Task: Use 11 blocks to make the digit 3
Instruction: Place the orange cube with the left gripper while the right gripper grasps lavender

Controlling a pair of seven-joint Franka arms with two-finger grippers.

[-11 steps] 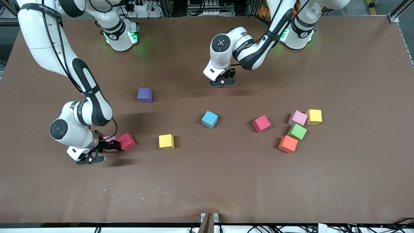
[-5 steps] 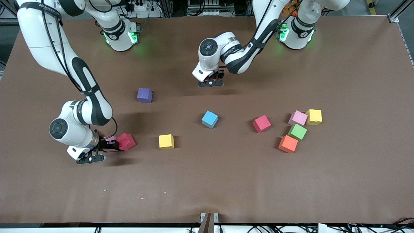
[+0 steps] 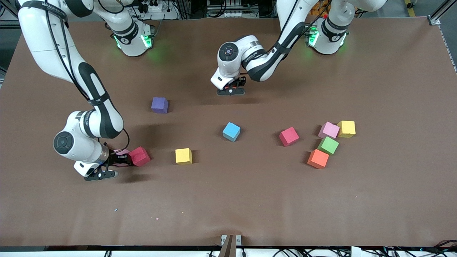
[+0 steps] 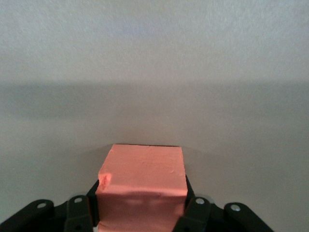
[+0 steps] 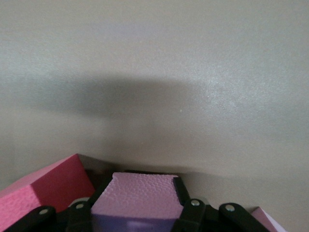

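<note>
While you watch, both grippers have their fingers clamped on blocks.
Right gripper (image 3: 119, 160): your fingers pinch a pink block (image 5: 133, 195) at table level; a red block (image 3: 139, 156) sits just beside the fingertips.
Left gripper (image 3: 236, 84): your fingers grip an orange block (image 4: 142, 186), held over bare table (image 3: 228, 200).
Loose blocks: purple (image 3: 159, 105), yellow (image 3: 183, 156), light blue (image 3: 231, 131) lie apart between your grippers.

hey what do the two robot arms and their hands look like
Both arms are glossy white with black joint bands and black cables along them; green lights glow at the bases. The left hand and the right hand are white with two black fingers, round grey caps on the wrists.
</note>
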